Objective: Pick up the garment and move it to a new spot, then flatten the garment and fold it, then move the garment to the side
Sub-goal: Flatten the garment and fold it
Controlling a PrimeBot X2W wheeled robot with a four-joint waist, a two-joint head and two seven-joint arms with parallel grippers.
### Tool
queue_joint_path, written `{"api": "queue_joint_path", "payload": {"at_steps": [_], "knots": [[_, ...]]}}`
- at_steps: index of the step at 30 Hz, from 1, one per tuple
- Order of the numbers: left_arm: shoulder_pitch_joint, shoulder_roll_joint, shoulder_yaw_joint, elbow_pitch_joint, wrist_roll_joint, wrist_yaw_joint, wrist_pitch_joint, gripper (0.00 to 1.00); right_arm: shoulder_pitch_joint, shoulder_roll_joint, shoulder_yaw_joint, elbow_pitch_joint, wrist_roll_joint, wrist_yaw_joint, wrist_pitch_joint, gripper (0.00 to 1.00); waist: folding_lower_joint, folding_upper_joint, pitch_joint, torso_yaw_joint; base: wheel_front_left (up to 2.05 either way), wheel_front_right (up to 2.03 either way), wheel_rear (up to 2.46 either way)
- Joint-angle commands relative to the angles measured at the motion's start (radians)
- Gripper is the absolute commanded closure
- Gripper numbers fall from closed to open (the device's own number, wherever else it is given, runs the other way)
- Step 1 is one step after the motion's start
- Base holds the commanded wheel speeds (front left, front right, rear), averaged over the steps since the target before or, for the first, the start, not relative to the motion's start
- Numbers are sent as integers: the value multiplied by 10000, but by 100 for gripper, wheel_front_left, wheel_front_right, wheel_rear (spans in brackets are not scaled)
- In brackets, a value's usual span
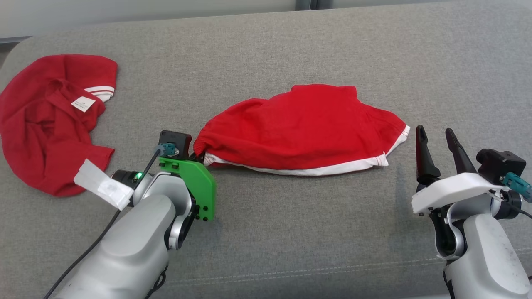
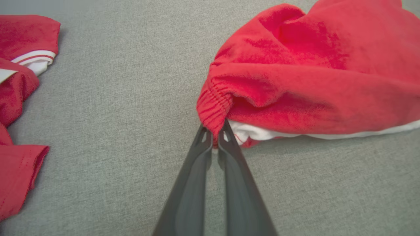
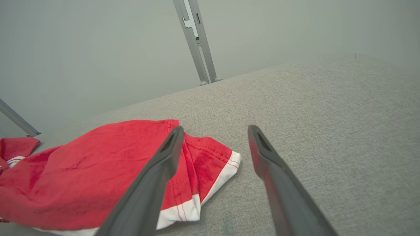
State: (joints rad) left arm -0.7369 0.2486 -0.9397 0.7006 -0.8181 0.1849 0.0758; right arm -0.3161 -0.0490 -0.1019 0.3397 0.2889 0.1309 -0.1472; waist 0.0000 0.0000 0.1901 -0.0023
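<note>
Pale forearms rise from the near edge of the grey fabric surface (image 1: 291,249), one at each near corner. The left gripper (image 2: 215,132) has its fingers drawn together on the gathered, ribbed left end of the red garment (image 1: 303,124), with a small bunch of cloth pinched between the tips. The right gripper (image 1: 435,132) hangs with its fingers wide apart and nothing between them, just beside the garment's white-banded right end. The garment lies rumpled across the middle of the surface, domed rather than flat, with a white hem along its near side. It looks like a thin knit: light, soft and limp, likely to sag, stretch and bunch when lifted from a single point. A second hold on the stitched white hem at the right end, where the cloth is doubled, should let it be carried spread out. Pulling hard on the ribbed end alone may only stretch it. A second red garment (image 1: 37,124) sits crumpled near the far left corner, well apart. Its white label (image 1: 83,104) carries print too small to read. No brand or other writing is legible.
</note>
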Motion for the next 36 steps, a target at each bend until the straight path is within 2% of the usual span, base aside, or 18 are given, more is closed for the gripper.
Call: {"api": "queue_joint_path", "payload": {"at_steps": [1, 4, 8, 9, 10, 11, 12, 14, 22, 28, 36], "knots": [[191, 109, 41, -137, -106, 124, 76, 100, -39, -27, 19, 33, 45, -3, -59, 0, 0, 0, 37, -36, 0, 0, 0], [473, 444, 150, -500, -264, 395, 361, 100, -137, -27, 107, 69, 57, -3, -79, 0, 0, 0, 117, -145, 0, 0, 0], [773, 631, 289, -783, -417, 543, 375, 100, -189, -26, 138, 141, -5, -3, -121, 0, 0, 0, 158, -274, 0, 0, 0], [814, 669, 335, -828, -442, 594, 292, 82, -196, -27, 135, 164, -14, -3, -129, 0, 0, 0, 153, -301, 0, 0, 0], [868, 688, 406, -859, -492, 642, 203, 60, -201, -25, 133, 186, -21, -3, -128, 0, 0, 0, 138, -323, 0, 0, 0], [924, 697, 454, -872, -504, 686, 116, 26, -201, -24, 124, 204, -30, -3, -131, 0, 0, 0, 119, -338, 0, 0, 0], [957, 716, 480, -878, -487, 734, 9, 0, -191, -24, 115, 217, -41, -3, -140, 0, 0, 0, 95, -347, 0, 0, 0], [1009, 731, 523, -899, -442, 788, -212, 0, -149, -25, 62, 247, -62, -3, -150, 0, 0, 0, 29, -342, 0, 0, 0], [1523, 1028, 531, -1438, -214, 320, -1608, 0, 115, -25, -29, 177, -238, -3, -152, 0, 0, 0, -438, -180, 0, 0, 0], [2433, 1402, 985, -2352, -144, 688, -3026, 0, 500, -27, -59, -105, -525, -3, -137, 0, 0, 0, -943, 12, 0, 0, 0], [4008, 1845, 1993, -4216, 461, 1426, -3411, 0, 1243, -25, -137, -903, -1024, -3, 12, 0, 0, 0, -1788, 239, 0, 0, 0]]}}
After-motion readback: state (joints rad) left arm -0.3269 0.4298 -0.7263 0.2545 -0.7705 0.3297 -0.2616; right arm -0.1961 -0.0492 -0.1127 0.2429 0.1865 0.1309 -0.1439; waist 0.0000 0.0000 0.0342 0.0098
